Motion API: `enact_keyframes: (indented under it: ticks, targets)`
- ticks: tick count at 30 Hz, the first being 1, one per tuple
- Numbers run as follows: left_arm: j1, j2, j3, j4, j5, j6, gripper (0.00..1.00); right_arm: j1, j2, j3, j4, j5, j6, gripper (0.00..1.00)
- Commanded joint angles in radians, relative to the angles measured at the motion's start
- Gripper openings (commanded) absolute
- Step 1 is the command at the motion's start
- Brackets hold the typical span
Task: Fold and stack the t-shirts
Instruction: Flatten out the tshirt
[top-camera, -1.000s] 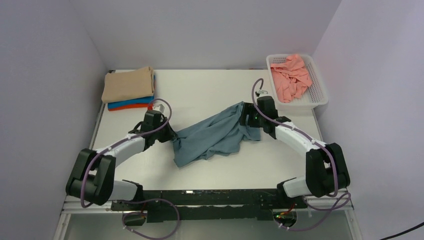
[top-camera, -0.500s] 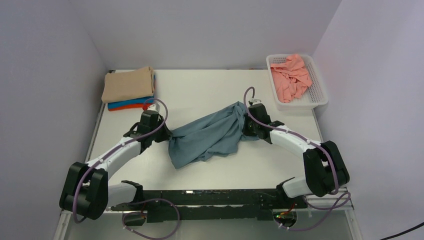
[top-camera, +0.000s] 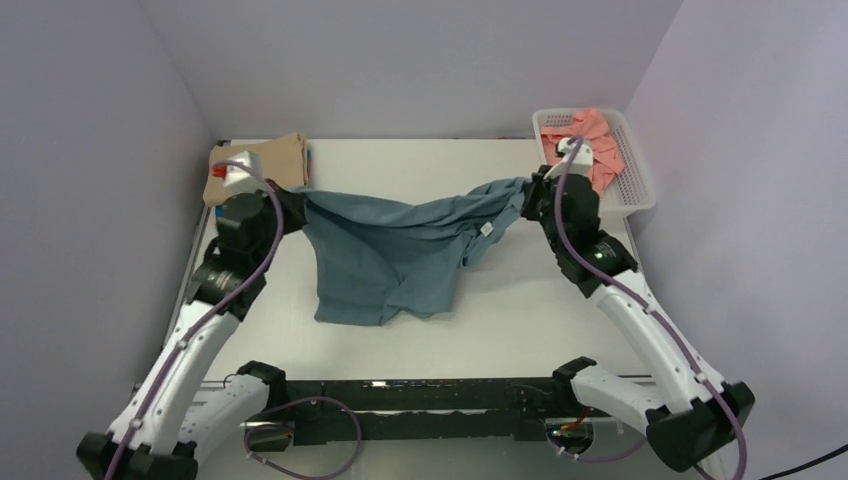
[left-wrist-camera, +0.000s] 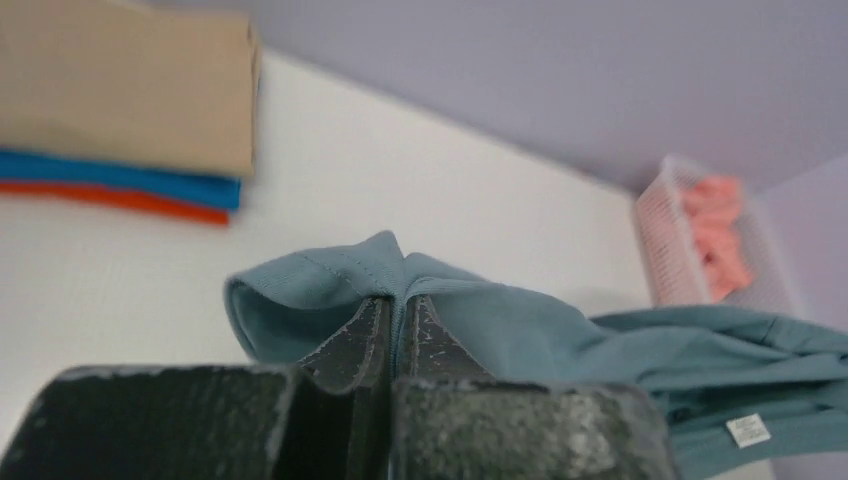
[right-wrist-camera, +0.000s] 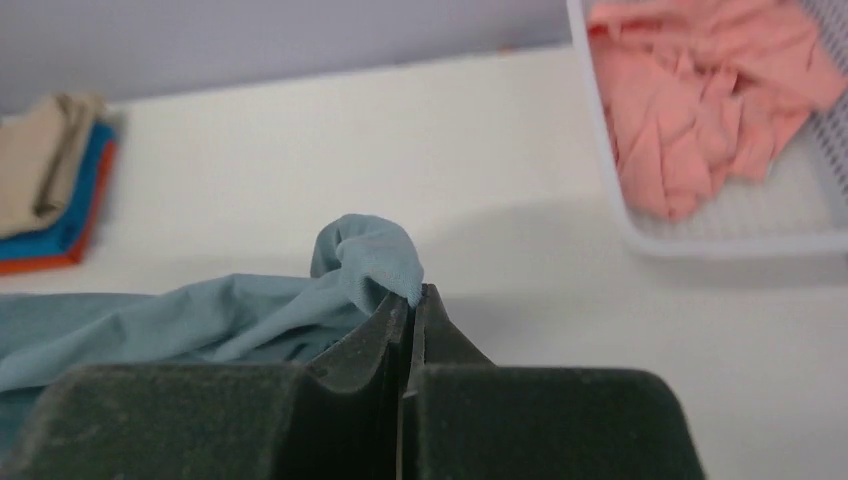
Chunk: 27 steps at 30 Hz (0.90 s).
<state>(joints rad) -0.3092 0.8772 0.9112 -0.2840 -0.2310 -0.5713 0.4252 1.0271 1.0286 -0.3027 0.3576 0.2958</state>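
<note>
The teal-grey t-shirt (top-camera: 390, 250) hangs stretched between my two grippers above the table, its lower part draping to the surface. My left gripper (top-camera: 292, 203) is shut on its left end, seen in the left wrist view (left-wrist-camera: 398, 305) with cloth (left-wrist-camera: 330, 285) pinched between the jaws. My right gripper (top-camera: 527, 196) is shut on its right end, seen in the right wrist view (right-wrist-camera: 412, 297) with a cloth bunch (right-wrist-camera: 370, 255) at the tips. A white label (top-camera: 486, 229) shows near the right end.
A folded stack of tan, blue and orange t-shirts (top-camera: 290, 155) lies at the back left, partly behind my left wrist. A white perforated basket (top-camera: 640, 190) at the back right holds salmon pink t-shirts (top-camera: 600, 140).
Both arms have risen and spread apart toward the back, lifting the teal-grey t-shirt off the table and stretching it wide from a crumpled heap.
</note>
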Motion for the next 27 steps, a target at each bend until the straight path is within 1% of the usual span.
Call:
enact_keyframes:
  ticks: [1, 4, 6, 9, 12, 15, 17, 20, 24, 27]
  targets:
    - [-0.001, -0.137, 0.147, 0.041, -0.128, 0.081, 0.0, 0.001, -0.106, 0.133, 0.034, 0.004, -0.118, 0.0]
    - [-0.001, -0.202, 0.229, 0.014, -0.174, 0.122, 0.0, 0.0, -0.163, 0.233, 0.021, -0.03, -0.154, 0.0]
    - [0.0, -0.25, 0.277, 0.011, -0.177, 0.151, 0.0, 0.0, -0.198, 0.286, 0.015, -0.076, -0.166, 0.0]
    - [-0.001, -0.295, 0.365, 0.009, -0.137, 0.188, 0.0, 0.001, -0.238, 0.373, 0.008, -0.192, -0.173, 0.0]
    - [-0.001, -0.31, 0.476, -0.024, -0.102, 0.238, 0.0, 0.0, -0.237, 0.502, -0.058, -0.299, -0.177, 0.0]
    - [-0.001, -0.315, 0.584, -0.051, -0.079, 0.268, 0.0, -0.001, -0.234, 0.609, -0.116, -0.349, -0.184, 0.0]
    - [-0.001, -0.314, 0.634, -0.069, -0.065, 0.278, 0.0, 0.0, -0.237, 0.658, -0.135, -0.351, -0.19, 0.0]
    - [-0.001, -0.312, 0.668, -0.07, -0.047, 0.29, 0.0, 0.0, -0.226, 0.712, -0.152, -0.35, -0.208, 0.0]
    - [-0.001, -0.285, 0.65, -0.055, -0.07, 0.292, 0.0, 0.001, -0.186, 0.72, -0.151, -0.308, -0.231, 0.0]
    - [0.0, -0.232, 0.597, -0.038, -0.129, 0.292, 0.0, 0.0, -0.149, 0.668, -0.116, -0.238, -0.243, 0.0]
